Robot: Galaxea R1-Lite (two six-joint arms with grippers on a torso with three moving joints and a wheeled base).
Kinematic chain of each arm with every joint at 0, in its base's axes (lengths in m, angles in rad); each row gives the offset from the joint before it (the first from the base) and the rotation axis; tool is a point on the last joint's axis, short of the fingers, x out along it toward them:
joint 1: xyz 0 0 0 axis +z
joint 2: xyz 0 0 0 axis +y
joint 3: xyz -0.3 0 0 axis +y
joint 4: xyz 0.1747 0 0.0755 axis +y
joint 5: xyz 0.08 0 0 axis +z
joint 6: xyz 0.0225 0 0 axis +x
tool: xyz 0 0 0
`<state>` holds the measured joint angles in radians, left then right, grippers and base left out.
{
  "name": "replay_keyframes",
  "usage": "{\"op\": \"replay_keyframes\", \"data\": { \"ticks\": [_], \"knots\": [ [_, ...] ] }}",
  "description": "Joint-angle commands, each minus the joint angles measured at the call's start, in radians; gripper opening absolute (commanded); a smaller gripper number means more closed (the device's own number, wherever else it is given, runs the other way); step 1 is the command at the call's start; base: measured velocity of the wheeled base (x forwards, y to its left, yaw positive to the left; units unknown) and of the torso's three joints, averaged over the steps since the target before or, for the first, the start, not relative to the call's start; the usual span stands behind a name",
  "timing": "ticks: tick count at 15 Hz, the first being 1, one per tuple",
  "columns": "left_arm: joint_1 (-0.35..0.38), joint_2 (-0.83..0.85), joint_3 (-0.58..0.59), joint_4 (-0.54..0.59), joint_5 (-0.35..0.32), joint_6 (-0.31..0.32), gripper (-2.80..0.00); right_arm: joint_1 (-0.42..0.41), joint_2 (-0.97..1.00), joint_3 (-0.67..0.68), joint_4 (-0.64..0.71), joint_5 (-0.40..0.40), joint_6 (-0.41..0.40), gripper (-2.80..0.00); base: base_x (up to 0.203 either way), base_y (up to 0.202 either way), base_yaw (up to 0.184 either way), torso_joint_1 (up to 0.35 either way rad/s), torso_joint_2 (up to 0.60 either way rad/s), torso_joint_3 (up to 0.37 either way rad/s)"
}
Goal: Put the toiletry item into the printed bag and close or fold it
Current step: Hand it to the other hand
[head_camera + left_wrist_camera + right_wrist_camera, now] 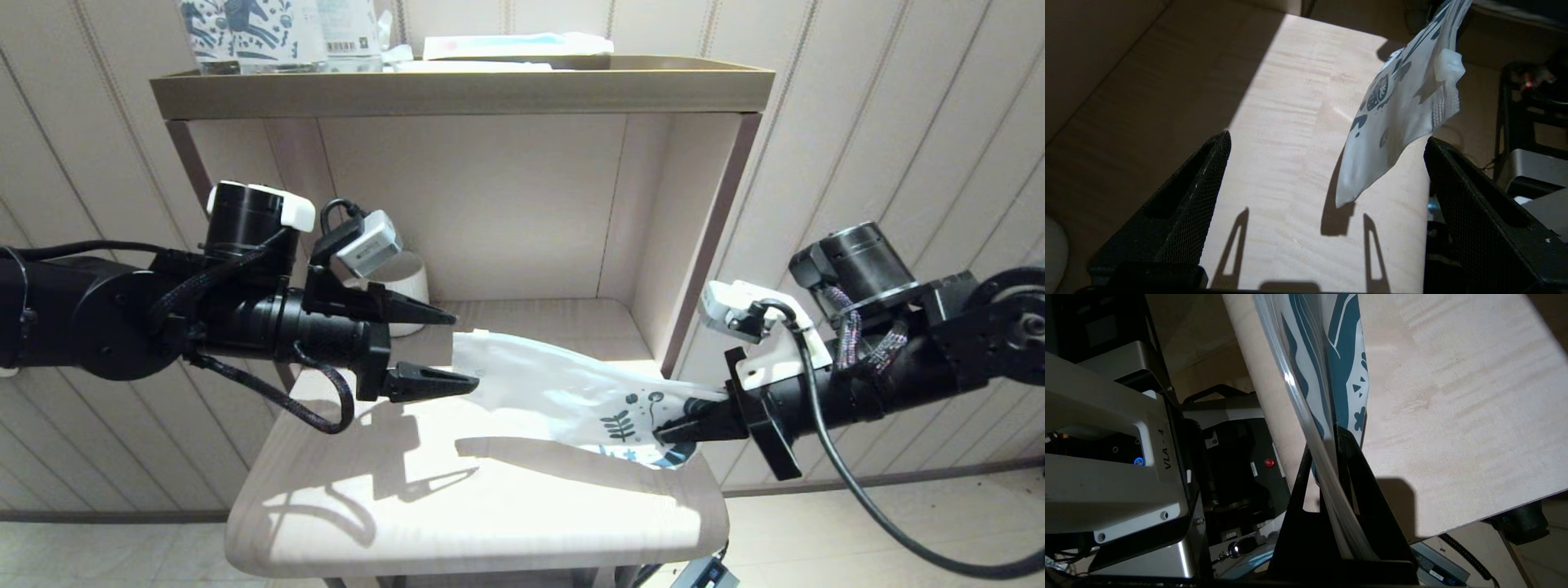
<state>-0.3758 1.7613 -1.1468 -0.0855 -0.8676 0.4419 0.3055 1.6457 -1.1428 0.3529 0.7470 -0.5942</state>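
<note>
The printed bag (563,392) hangs above the wooden table (457,506), a white pouch with dark blue leaves and swirls at its right end. My right gripper (673,429) is shut on that printed end (1347,375), holding the bag lifted. My left gripper (461,349) stands open at the bag's plain white left end, its two fingers above and below that edge, apart from it. In the left wrist view the bag (1400,110) hangs between the spread fingers (1192,192), touching neither. The slim cream-white toiletry stick is hidden or out of view.
A white cup (404,286) stands at the back left of the alcove behind my left gripper. The shelf above (457,86) carries blue horse-printed packs (245,33) and a flat white-and-blue packet (514,45). The alcove's right wall (702,245) is close to my right gripper.
</note>
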Motion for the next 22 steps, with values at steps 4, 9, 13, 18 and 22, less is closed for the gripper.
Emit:
{"op": "replay_keyframes", "data": {
  "ticks": [4,9,13,18,22],
  "knots": [
    [0.021,0.029,-0.001,0.007,-0.129,0.064,0.0,0.053,0.021,-0.111,0.129,0.002,-0.024,-2.8,0.0,0.0,0.0,0.0,0.0,0.0],
    [-0.006,0.039,-0.028,0.028,-0.138,0.092,0.0,0.083,0.073,-0.146,0.13,-0.004,-0.024,-2.8,0.0,0.0,0.0,0.0,0.0,0.0],
    [-0.024,0.039,-0.097,0.215,-0.122,0.205,0.0,0.084,0.096,-0.156,0.13,-0.005,-0.024,-2.8,0.0,0.0,0.0,0.0,0.0,0.0],
    [-0.023,0.047,-0.1,0.279,-0.1,0.281,0.0,0.08,0.109,-0.173,0.129,-0.005,-0.024,-2.8,0.0,0.0,0.0,0.0,0.0,0.0],
    [-0.025,0.044,-0.123,0.283,-0.1,0.281,0.0,0.089,0.12,-0.19,0.13,-0.005,-0.024,-2.8,0.0,0.0,0.0,0.0,0.0,0.0]
  ]
}}
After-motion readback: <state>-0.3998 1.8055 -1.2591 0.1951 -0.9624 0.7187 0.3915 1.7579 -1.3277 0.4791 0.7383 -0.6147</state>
